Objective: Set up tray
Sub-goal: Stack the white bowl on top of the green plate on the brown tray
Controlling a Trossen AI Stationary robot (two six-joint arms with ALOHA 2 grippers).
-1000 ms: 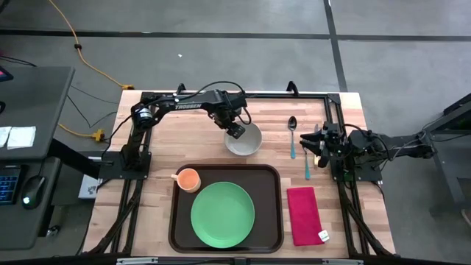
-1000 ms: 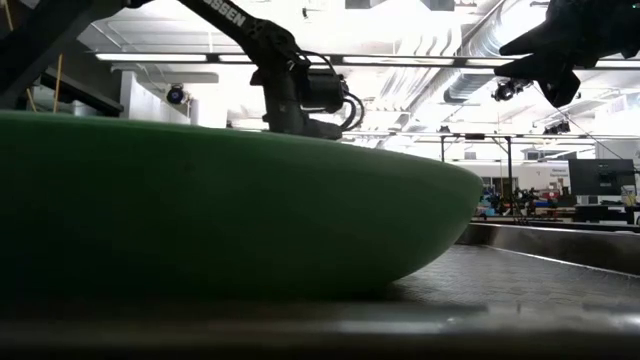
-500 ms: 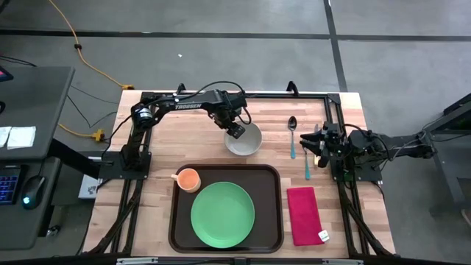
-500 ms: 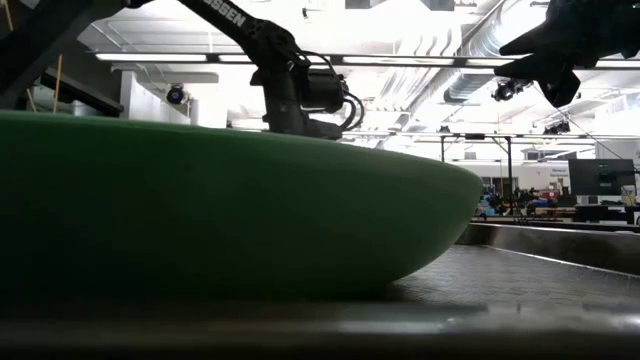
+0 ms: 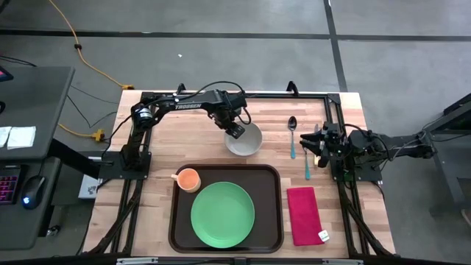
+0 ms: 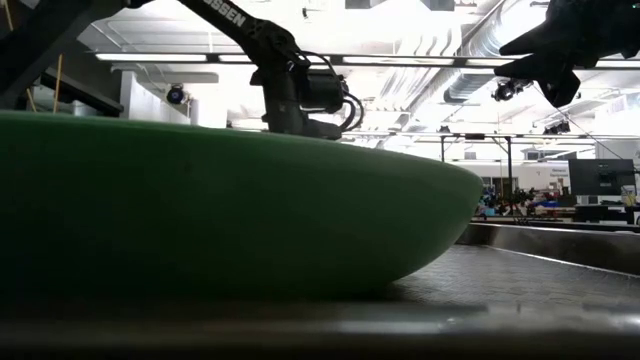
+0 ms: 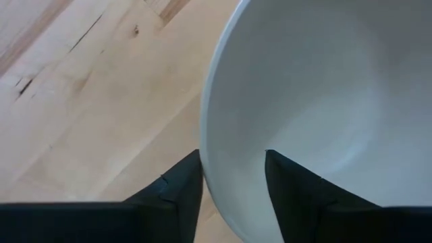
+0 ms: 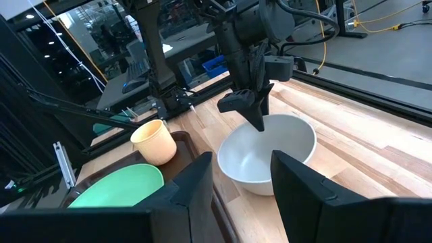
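Fingers (image 7: 177,192) of left gripper (image 5: 235,131): spread, straddling rim of white bowl (image 5: 244,140), one inside, one outside. Right gripper (image 5: 318,149): parted, holding nothing, hovering over table (image 5: 158,140) near spoon (image 5: 292,135). Tray (image 5: 179,224): flat at table's near edge, carrying green plate (image 5: 223,215) and orange cup (image 5: 188,179). Red napkin (image 5: 304,214): beside tray.

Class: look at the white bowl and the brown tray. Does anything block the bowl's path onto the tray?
No. Bare wood separates the white bowl from the tray. The green plate and orange cup already occupy it, leaving little bare room. The left hand straddles the bowl's rim.
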